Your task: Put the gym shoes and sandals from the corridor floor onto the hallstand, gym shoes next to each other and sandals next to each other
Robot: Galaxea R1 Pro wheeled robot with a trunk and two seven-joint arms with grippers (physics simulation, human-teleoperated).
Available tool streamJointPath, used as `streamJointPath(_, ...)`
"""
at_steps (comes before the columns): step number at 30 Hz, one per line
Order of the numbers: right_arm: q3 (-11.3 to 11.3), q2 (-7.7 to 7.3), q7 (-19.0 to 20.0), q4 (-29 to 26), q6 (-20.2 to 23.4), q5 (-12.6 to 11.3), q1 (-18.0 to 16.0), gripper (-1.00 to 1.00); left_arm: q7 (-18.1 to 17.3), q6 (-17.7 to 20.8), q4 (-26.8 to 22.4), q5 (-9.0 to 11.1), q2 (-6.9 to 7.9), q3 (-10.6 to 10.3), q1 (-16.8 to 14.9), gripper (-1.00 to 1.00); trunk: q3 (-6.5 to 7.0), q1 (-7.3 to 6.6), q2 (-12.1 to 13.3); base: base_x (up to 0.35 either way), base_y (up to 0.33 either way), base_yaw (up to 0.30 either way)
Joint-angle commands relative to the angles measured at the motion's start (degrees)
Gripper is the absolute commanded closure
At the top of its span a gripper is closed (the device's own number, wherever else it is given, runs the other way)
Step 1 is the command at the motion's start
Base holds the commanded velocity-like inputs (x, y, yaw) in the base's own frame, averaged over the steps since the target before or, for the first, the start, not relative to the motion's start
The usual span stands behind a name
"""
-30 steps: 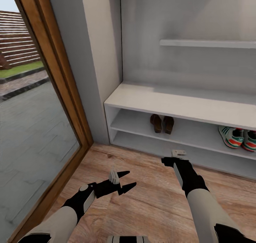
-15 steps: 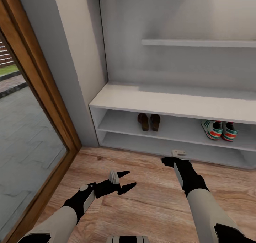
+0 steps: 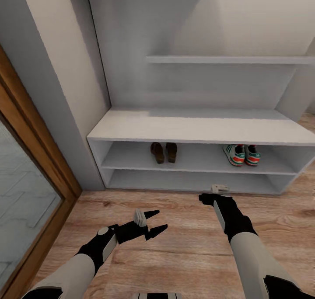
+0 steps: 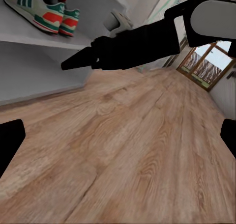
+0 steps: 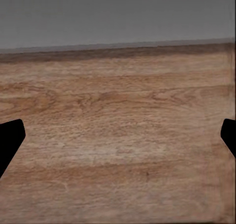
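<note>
The hallstand point(image 3: 197, 130) stands against the wall ahead. On its upper open shelf level the two brown sandals point(image 3: 164, 152) sit side by side left of the middle. The two gym shoes point(image 3: 241, 154) sit side by side further right, and the gym shoes point(image 4: 46, 10) also show on that shelf in the left wrist view. My left gripper point(image 3: 162, 219) hovers open over the corridor floor point(image 3: 183, 251), holding nothing. My right gripper point(image 3: 210, 198) is low in front of the stand's bottom level. Its dark fingertips point(image 5: 10, 138) stand wide apart over bare planks, so it is open.
A wood-framed glass door point(image 3: 30, 168) runs along the left, with a grey wall corner point(image 3: 57, 93) between it and the stand. A floating shelf point(image 3: 227, 59) hangs above the stand's top. My right arm point(image 4: 147, 37) crosses the left wrist view.
The whole picture has slid left, so the camera has turned right and more of the stand's right end shows. Both arms keep their pose and both grippers stay open.
</note>
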Motion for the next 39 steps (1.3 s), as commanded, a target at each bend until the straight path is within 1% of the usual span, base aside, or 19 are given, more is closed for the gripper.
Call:
streamJointPath(1,-0.2,0.08,0.1,-0.1,0.3,0.5,0.0,-1.0,-0.2,-0.3,0.0,0.1,0.0,0.1,0.0,-1.0,0.18,-0.03,0.0,0.0,0.0,-0.291)
streamJointPath(8,-0.2,0.08,0.1,0.0,0.3,0.5,0.0,-1.0,-0.2,-0.3,0.0,0.1,0.0,0.1,0.0,-1.0,1.73,-0.21,0.1,0.0,0.0,-0.285)
streamJointPath(10,-0.2,0.09,0.1,0.0,0.3,0.5,0.0,-1.0,-0.2,-0.3,0.0,0.1,0.0,0.1,0.0,-1.0,2.18,-0.27,0.1,0.0,0.0,-0.096)
streamJointPath(29,-0.2,0.08,0.3,0.1,0.6,0.3,0.0,-1.0,-0.2,-0.3,0.0,0.1,0.0,0.1,0.0,-1.0,6.38,-0.75,0.4,0.0,0.0,-0.008)
streamJointPath(30,-0.2,0.08,0.4,0.1,0.7,-0.2,0.0,-1.0,-0.2,-0.3,0.0,0.1,0.0,0.1,0.0,-1.0,6.61,-0.78,0.4,0.0,0.0,0.0)
streamJointPath(31,-0.2,0.07,0.4,0.2,0.7,-1.5,0.0,-1.0,-0.2,-0.3,0.0,0.1,0.0,0.1,0.0,-1.0,6.79,-0.99,0.8,0.0,0.0,0.0)
streamJointPath(33,-0.2,0.07,0.6,0.2,0.7,-2.7,0.0,-1.0,-0.2,-0.3,0.0,0.0,0.03,0.1,0.0,-1.0,7.15,-1.43,1.6,0.0,0.0,0.0)
streamJointPath(34,-0.2,0.07,1.2,0.2,0.8,-4.1,0.0,-1.0,-0.2,-0.3,0.0,0.0,0.05,0.1,0.0,-1.0,7.33,-1.65,2.0,0.0,0.0,0.0)
streamJointPath(35,-0.2,0.05,1.6,0.2,0.8,-4.8,0.0,-1.0,-0.2,-0.3,0.0,0.0,0.07,0.1,0.0,-1.0,7.51,-1.87,2.4,0.0,0.0,0.0)
streamJointPath(37,-0.2,0.0,4.4,1.1,0.8,-7.3,0.0,-1.0,-0.3,-0.3,0.0,0.0,0.16,0.2,0.0,-1.0,7.86,-2.31,3.2,0.0,0.0,0.0)
streamJointPath(38,-0.3,-0.05,6.9,3.3,0.8,-8.7,0.0,-1.0,-0.3,-0.3,0.0,0.0,0.21,0.2,0.0,-1.0,8.04,-2.53,3.6,0.0,0.0,0.0)
streamJointPath(39,-0.3,-0.07,8.9,5.6,0.8,-9.5,-0.1,-1.0,-0.3,-0.3,-0.1,0.0,0.23,0.2,0.0,-1.0,8.22,-2.75,4.0,0.0,0.0,0.0)
